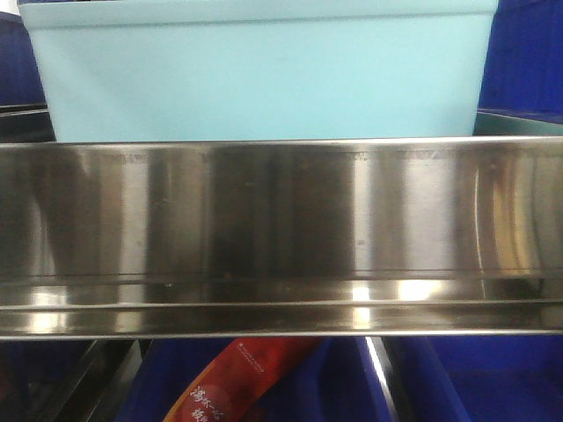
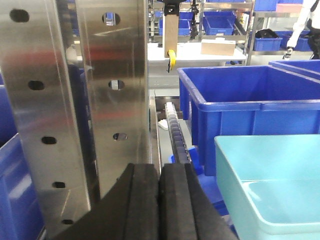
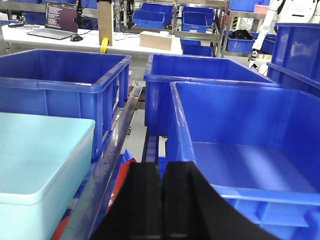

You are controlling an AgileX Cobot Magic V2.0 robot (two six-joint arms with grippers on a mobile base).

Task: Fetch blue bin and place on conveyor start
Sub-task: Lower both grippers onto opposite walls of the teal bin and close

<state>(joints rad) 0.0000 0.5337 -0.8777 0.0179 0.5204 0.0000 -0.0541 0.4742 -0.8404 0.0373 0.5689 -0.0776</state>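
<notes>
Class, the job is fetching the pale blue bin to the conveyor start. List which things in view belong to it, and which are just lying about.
Belongs to the job: blue bin. The conveyor start is not in view.
Lying about: dark blue crates, steel shelf rail, laptop, cardboard box.

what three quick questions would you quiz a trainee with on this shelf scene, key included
1. True or false: the left claw is shut on the pale cyan bin.
2. In the front view, what runs across in front of the bin's lower part?
A. a steel shelf rail
B. a red conveyor frame
C. a cardboard box
3. Fill in: in the right wrist view, the dark blue crate beside the right claw is ___ inside.

Key: 1 false, it is shut on nothing and the bin sits apart, to its right; 2 A; 3 empty.
</notes>
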